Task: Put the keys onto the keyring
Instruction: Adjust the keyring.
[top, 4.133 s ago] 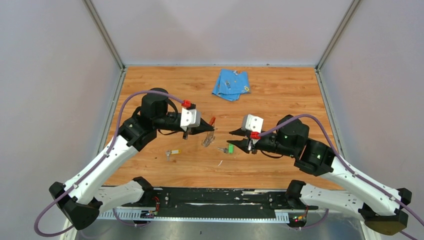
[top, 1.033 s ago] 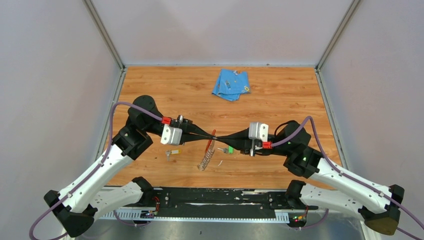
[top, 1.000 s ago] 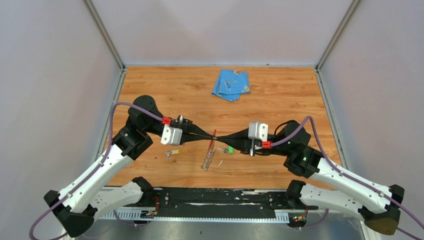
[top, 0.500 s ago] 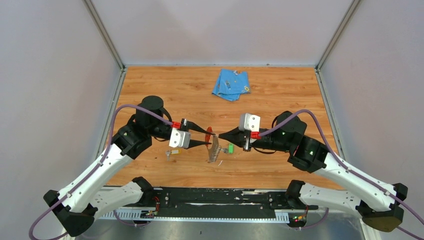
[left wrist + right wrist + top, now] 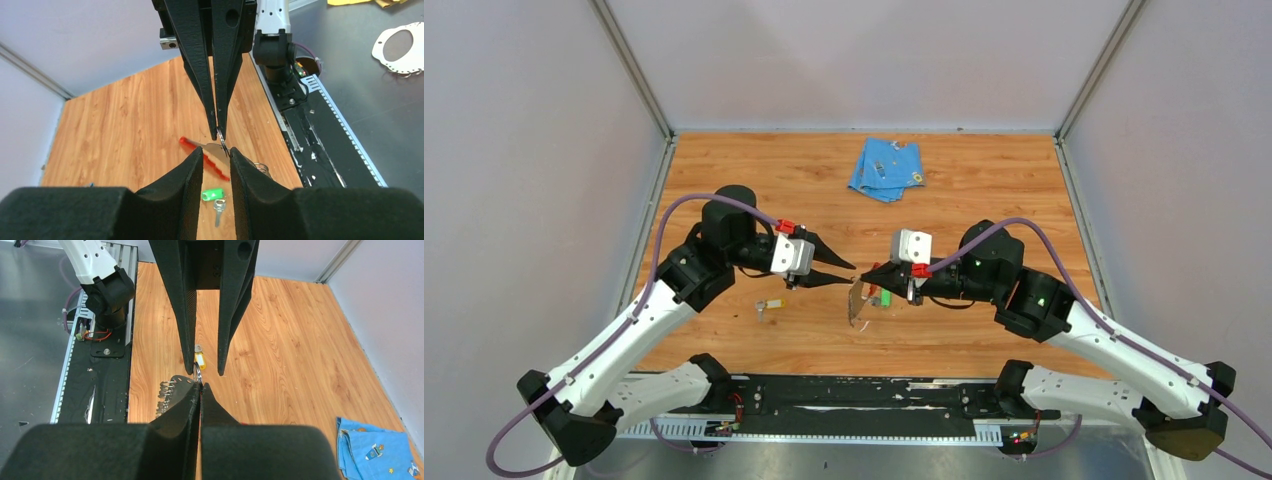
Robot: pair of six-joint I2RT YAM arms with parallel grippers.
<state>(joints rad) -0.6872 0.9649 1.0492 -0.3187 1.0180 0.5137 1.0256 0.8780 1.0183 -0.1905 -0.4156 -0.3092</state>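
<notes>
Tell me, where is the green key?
In the top view the green key lies on the table, just right of the keyring held by the right gripper.

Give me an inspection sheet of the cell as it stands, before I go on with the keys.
Surface: wooden table, no damage seen.
Job's things: keyring hangs from the right gripper; green key lies beside it; yellow key lies nearer the left arm; neither key is on the ring.
Clutter: folded blue cloth near the far edge.
Grippers: left gripper open, holding nothing, tips facing the right one; right gripper shut on the keyring's top end.
Cables: purple cable arcs over each arm, no snag seen.
Surroundings: grey walls; black rail at the near edge.
</notes>
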